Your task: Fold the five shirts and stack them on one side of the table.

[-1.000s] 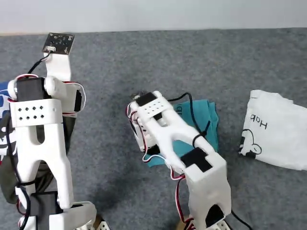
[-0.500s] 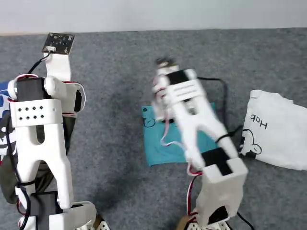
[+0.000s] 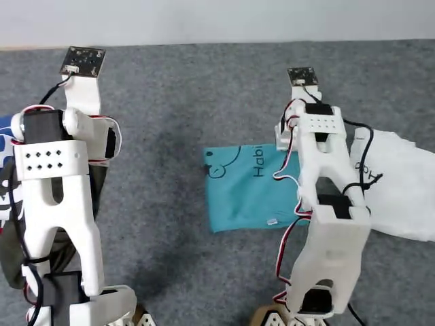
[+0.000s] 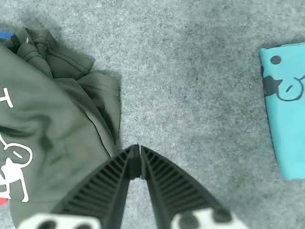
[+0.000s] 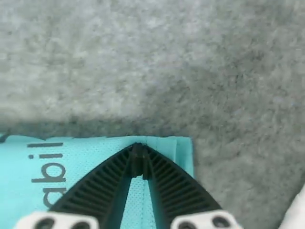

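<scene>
Teal shirt (image 3: 248, 187) now lies flat at mid-tabletop. The right gripper (image 5: 138, 155), jaws closed and seemingly empty, has swung across to the shirt's far corner. The left gripper (image 4: 139, 160) is closed and empty beside the green shirt (image 4: 52, 124). Stacking remains.

Swung the right arm (image 3: 333, 231) across the teal shirt (image 3: 238, 197), from over its left part to along its right edge. Carried the right gripper (image 5: 138, 151) from the teal shirt's left side to its far right corner, jaws pressed together, tip over the hem there. Uncovered most of the teal shirt: now seen flat as a rectangle, print up, where a second ago largely hidden under the arm. Covered the white shirt (image 3: 408, 197) along the edge nearest the teal shirt.
</scene>
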{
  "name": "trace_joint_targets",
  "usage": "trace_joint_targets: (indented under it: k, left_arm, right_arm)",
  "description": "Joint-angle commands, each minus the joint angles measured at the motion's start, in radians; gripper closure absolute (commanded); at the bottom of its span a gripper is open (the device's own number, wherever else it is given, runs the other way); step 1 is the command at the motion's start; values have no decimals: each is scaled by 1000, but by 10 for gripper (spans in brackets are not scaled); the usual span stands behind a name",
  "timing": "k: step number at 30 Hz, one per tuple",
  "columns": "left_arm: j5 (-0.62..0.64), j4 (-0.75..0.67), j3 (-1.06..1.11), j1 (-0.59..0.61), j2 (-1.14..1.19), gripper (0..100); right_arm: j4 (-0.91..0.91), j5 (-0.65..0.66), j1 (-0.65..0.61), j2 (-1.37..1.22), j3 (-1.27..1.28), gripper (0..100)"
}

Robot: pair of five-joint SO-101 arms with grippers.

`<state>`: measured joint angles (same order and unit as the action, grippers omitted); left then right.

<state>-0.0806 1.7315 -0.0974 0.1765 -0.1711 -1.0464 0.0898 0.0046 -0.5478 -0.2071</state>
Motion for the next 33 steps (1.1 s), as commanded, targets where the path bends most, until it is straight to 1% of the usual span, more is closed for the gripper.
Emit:
trace_joint_targets:
  k: [1,4,9,14,18,22,24,25,28,30,31,33]
  left_arm:
    - [-11,23,-2,-2,-37,996]
    - [-11,23,-2,-2,-37,996]
    - [-11,23,-2,-2,-38,996]
    - [-11,23,-2,-2,-38,996]
    - [-11,23,-2,-2,-38,995]
    - [-12,23,-2,-2,-35,994]
    - [-12,25,-2,-2,-31,994]
    - [-12,25,-2,-2,-31,994]
    - [-12,25,-2,-3,-29,994]
    - [-12,25,-2,-3,-29,994]
    - [-12,25,-2,-3,-29,994]
    - [-12,25,-2,-3,-29,994]
  right_arm:
    - [10,12,33,19,-91,990]
    - [-70,8,33,47,-143,990]
    - [-260,3,-31,134,-230,990]
    - [-424,-5,-91,209,-241,990]
    - [-518,-152,-101,232,-241,990]
    - [-558,-183,-97,225,-236,985]
    - [-585,-187,-96,220,-235,946]
    - [-607,-215,-96,213,-233,902]
    - [-641,-388,-101,179,-233,743]
    - [-630,-473,-116,143,-232,656]
    - [-621,-488,-125,122,-232,627]
    - [-599,-497,-150,79,-236,611]
